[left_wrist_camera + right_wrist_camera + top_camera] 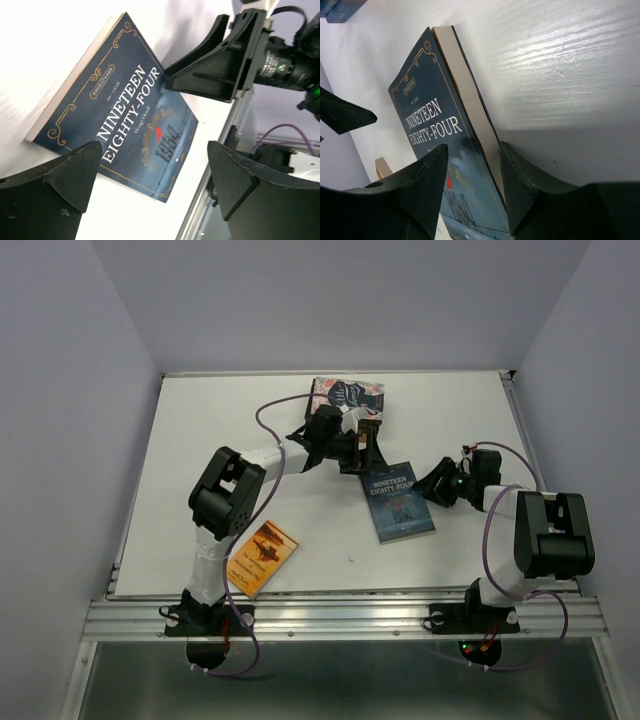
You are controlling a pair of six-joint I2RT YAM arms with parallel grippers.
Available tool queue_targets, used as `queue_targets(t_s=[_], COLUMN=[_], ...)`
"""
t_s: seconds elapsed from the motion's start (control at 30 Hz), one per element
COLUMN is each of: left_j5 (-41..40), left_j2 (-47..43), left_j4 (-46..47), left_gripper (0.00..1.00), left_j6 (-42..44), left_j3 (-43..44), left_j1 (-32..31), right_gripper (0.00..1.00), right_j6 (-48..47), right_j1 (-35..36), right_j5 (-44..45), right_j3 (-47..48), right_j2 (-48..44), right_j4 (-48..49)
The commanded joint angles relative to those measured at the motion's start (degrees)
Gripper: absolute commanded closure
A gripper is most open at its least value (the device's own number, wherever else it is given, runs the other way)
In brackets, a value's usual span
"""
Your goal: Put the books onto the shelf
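Top external shows the white counter [200, 440] with both arms reaching over it. The left arm [225, 495] stretches from its base toward the back middle, and the right arm [545, 535] folds in from the right. Between their wrists lies the blue book [398, 502], flat and cover up, titled Nineteen Eighty-Four, a little right of the counter's middle. A patterned book [348, 395] in white, red and blue sits at the back edge, just behind the left wrist; what carries it I cannot tell. An orange book [262, 557] lies flat near the front edge beside the left arm's base, well apart from the other two. The left jaws stand wide, hanging above the blue book's far end. The right jaws are partly closed about that book's long page edge, one finger [420, 195] over the cover and the other [525, 190] on the counter side; whether they pinch it I cannot tell.
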Motion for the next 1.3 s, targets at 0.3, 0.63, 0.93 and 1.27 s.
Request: queue_targets(t_s=[0.3,0.63,0.93,1.27], left_j5=[-7.9,-6.8,-6.7,-5.6], left_j2=[1.7,3.1,3.5,3.9], left_j4=[-12.0,-11.2,-11.0,-10.2], left_gripper=[0.03,0.03,0.03,0.03], left_j6=[9.3,8.2,7.2,6.6], left_j3=[0.1,0.8,1.1,1.1], left_j1=[-1.2,-1.4,-1.4,-1.4], right_gripper=[0.45,0.44,0.55,0.66], right_j6=[-4.7,-6.1,-5.8,-8.0], right_j1=[2.6,6.4,7.5,8.6], right_j5=[-5.8,-6.0,-8.7,-12.1], right_j3=[2.6,8.1,10.4,12.7], right_j2=[-4.0,-6.6,-6.8,-2.7], right_j4=[-6.3,-11.7,-12.9,-15.1])
